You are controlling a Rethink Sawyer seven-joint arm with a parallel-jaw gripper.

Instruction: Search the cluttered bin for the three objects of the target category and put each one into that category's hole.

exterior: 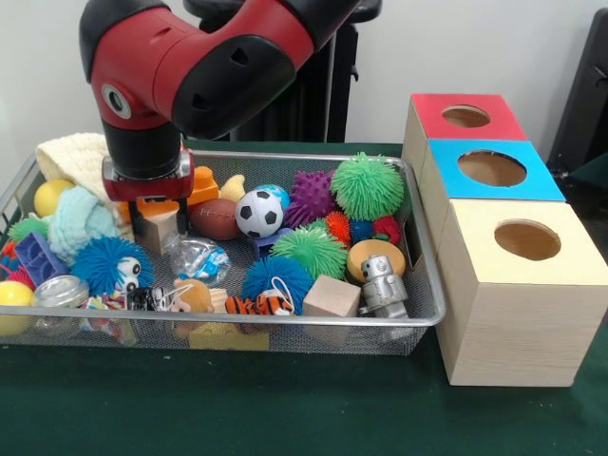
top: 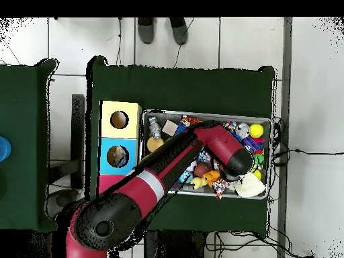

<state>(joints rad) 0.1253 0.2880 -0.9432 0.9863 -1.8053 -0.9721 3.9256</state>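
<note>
Item 1, my arm (exterior: 190,66): red and black, descending from twelve o'clock in the front view, wrist vertical over the bin's nine o'clock half.

Item 2, wire bin (exterior: 418,318): crowded with toys on green cloth.

Item 3, three boxes, one hole each, at the bin's three o'clock: yellow-topped box (exterior: 518,285), blue-topped box (exterior: 494,171), red-topped box (exterior: 465,116).

Item 4, wooden block (exterior: 158,228): directly beneath my gripper (exterior: 152,204), apparently between its tips; a second wooden cube (exterior: 332,296) lies toward four o'clock. Which category is wanted is not shown.

Item 5, my gripper: low among the toys. Whether spread or pinching the block, I cannot tell.
</note>
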